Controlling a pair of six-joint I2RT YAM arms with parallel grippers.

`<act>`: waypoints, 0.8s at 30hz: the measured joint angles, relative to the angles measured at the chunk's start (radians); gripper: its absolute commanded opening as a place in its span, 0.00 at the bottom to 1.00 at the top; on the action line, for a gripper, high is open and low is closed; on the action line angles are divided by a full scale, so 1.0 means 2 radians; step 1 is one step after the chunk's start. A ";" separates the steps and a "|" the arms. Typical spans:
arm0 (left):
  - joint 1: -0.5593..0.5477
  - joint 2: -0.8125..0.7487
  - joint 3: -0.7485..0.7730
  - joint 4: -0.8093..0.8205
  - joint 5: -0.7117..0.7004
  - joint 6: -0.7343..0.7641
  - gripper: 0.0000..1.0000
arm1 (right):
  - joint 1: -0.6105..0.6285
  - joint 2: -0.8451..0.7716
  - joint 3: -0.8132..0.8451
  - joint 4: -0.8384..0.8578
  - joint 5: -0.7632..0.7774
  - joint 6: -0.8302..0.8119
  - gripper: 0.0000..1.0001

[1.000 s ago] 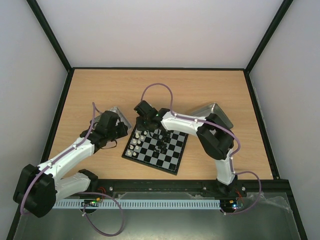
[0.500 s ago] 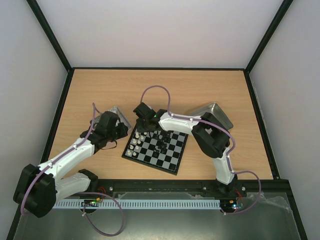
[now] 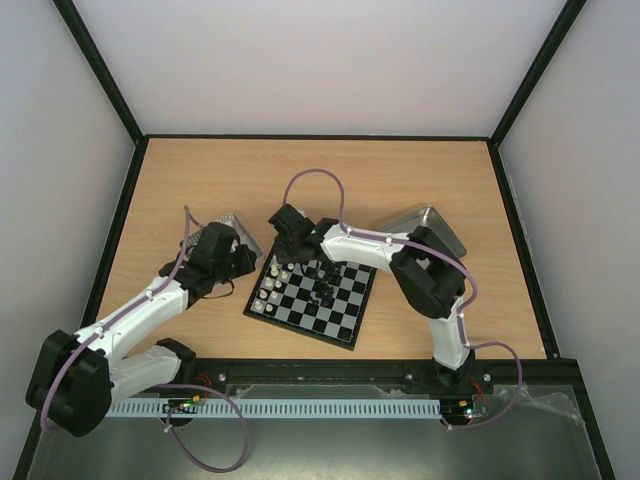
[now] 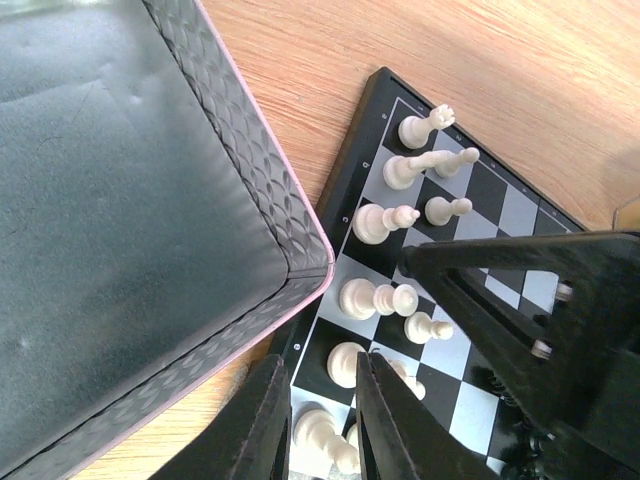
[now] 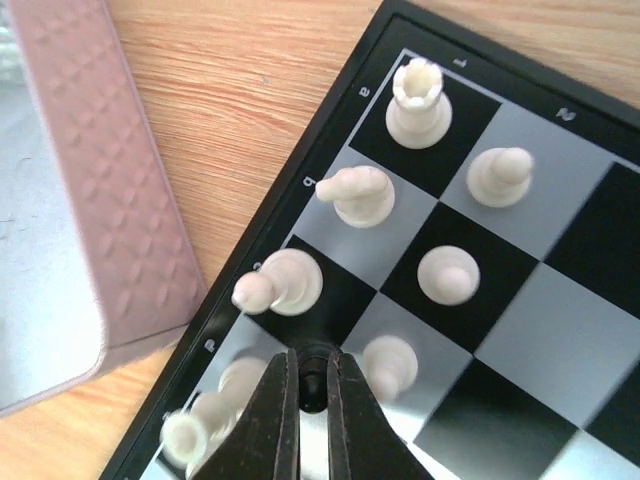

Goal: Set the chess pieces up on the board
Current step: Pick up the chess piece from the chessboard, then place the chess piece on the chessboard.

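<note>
Over the chessboard, the right hand (image 5: 312, 366) is clenching a seemingly black piece (image 5: 313, 388), needing straight lifting past white pieces (image 5: 290, 282).

high rear overview; wrist views close, sharing one edge of the board (image 3: 340, 305)

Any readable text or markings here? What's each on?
"a", "b", "d": upside-down letters on the frame of the chessboard, right wrist view; the one between b and d is blurred.
"1", "2": rotated, on the adjoining frame edge.
Other views: frame marks too small to read.
</note>
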 measured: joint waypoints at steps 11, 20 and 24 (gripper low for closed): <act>0.000 -0.014 0.000 0.002 -0.001 -0.001 0.22 | 0.000 -0.149 -0.091 -0.002 0.010 0.006 0.02; 0.001 -0.019 0.000 0.006 -0.003 -0.001 0.23 | 0.024 -0.274 -0.224 -0.065 0.073 0.046 0.02; 0.001 -0.019 0.000 0.012 -0.002 -0.002 0.23 | 0.021 -0.290 -0.250 -0.077 0.105 0.065 0.02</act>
